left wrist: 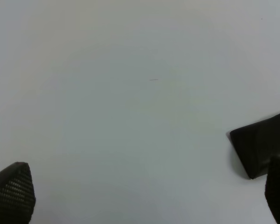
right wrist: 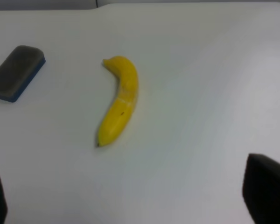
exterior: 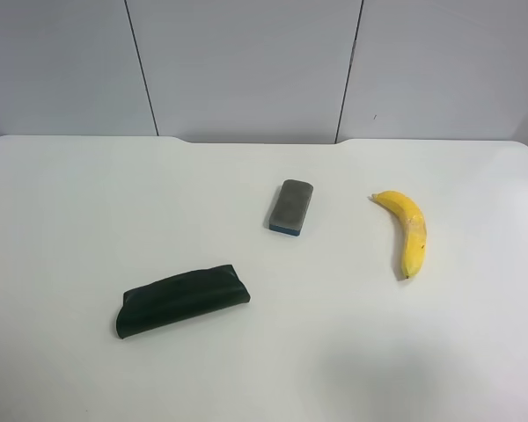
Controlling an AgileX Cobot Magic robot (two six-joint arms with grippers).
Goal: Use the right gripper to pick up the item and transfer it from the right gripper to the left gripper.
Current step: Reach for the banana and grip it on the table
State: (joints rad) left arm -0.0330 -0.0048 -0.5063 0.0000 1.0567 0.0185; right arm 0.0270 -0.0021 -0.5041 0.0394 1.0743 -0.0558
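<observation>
The yellow banana point(exterior: 408, 230) lies curved on the white table point(exterior: 70, 220), at the exterior high view's right. In the right wrist view the banana point(right wrist: 118, 99) lies flat ahead of my right gripper point(right wrist: 130, 203), well apart from it. That gripper's jaws stand wide open and empty, with only the black fingertips point(right wrist: 266, 191) showing at the frame's edges. My left gripper point(left wrist: 144, 196) is open and empty over bare table, with a textured fingertip point(left wrist: 11, 193) in view. Neither arm shows in the exterior high view.
A grey-and-blue eraser block point(exterior: 290, 207) lies mid-table and also shows in the right wrist view point(right wrist: 16, 72). A dark green pouch point(exterior: 181, 299) lies toward the front at the exterior high view's left. A dark corner, likely the pouch point(left wrist: 259, 147), lies by my left gripper.
</observation>
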